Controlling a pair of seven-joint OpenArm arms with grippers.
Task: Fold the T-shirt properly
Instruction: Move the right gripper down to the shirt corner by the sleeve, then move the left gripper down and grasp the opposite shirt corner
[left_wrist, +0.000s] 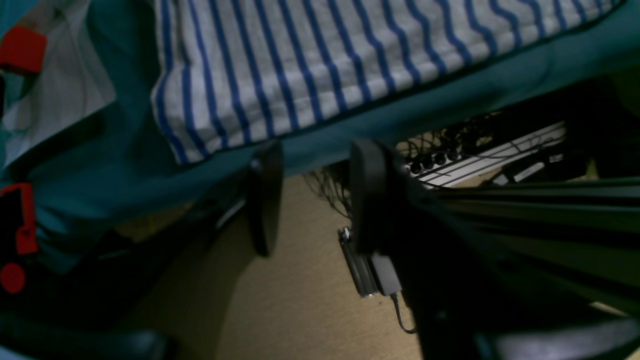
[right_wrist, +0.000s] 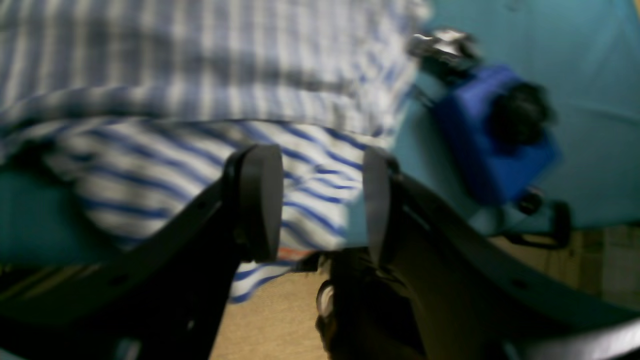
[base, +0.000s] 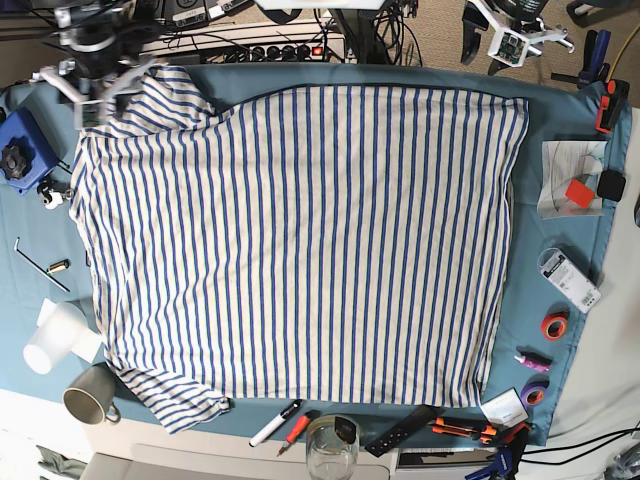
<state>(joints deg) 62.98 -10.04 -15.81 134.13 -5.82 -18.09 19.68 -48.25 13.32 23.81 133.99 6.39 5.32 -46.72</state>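
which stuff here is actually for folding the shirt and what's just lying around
For the job:
- T-shirt, spread flat
- left claw and right claw, both open and holding nothing

Just lying about:
- white cup
- grey mug
- marker
- glass jar
- tape rolls
- blue block

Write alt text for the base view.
A large white T-shirt with thin blue stripes lies spread flat on a teal table cloth. Both grippers hover open at its far corners; a grey mug and tools line the edges.
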